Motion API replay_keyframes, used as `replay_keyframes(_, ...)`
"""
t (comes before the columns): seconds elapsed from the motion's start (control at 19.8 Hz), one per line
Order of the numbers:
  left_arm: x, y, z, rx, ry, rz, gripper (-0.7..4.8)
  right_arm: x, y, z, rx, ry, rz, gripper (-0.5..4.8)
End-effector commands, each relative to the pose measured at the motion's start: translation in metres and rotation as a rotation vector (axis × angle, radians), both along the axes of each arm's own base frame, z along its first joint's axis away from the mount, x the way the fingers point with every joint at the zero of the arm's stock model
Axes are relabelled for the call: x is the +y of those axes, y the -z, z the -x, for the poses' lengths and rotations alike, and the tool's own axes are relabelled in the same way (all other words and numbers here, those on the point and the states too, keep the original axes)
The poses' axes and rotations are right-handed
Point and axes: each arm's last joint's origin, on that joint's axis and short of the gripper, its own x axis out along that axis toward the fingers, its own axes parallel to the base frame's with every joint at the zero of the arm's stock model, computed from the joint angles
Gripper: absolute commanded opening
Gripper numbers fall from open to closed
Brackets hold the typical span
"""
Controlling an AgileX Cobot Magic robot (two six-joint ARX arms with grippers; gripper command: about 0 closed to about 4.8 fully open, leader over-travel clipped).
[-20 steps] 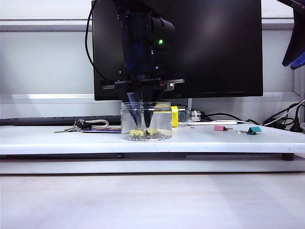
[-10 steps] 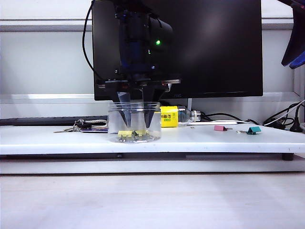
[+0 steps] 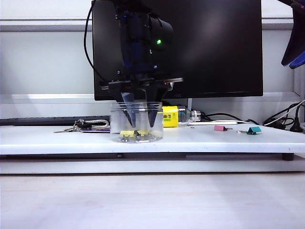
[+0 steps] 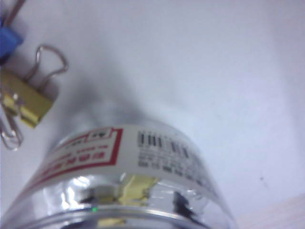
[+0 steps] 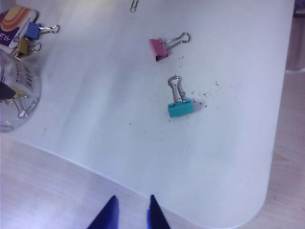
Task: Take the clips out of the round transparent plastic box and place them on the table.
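Exterior view: the left gripper (image 3: 141, 125) reaches straight down into the round transparent plastic box (image 3: 136, 122), which stands on the table (image 3: 200, 138) near the middle of its length, toward the front edge; the fingers are spread apart inside the box and nothing can be seen between them, while yellow clips (image 3: 127, 134) lie on the box floor beside the fingertips. A pink clip (image 3: 220, 128) already rests on the table toward its right end, near a teal clip (image 3: 254, 130). A clear bottle (image 3: 177, 116) lies just behind the box. Left wrist view: only the box wall (image 4: 119, 191) with its printed label shows, close and blurred, with a yellow clip (image 4: 26, 102) on the table outside it; the fingers themselves are not seen here. Right wrist view: the right gripper (image 5: 130, 213) hangs off the front edge of the table near the right corner, its blue fingers partly open and empty. The step in hand looks like reaching for another clip in the box; next, the left fingers need to straddle one clip and close on it before lifting clear of the rim.
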Motion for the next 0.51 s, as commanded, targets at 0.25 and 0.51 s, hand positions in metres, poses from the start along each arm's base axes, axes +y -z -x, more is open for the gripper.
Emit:
replay_keyframes(0.25, -0.006, -0.001, -0.001, -0.036, 0.057, 0.028, 2.0, 0.0, -0.002, -0.001, -0.022, -0.004, -0.007, 0.85)
replay_keyframes(0.51, -0.015, 0.008, 0.002, -0.037, 0.179, 0.0, 1.97, 0.0, -0.002, -0.002, -0.017, -0.004, -0.006, 0.85)
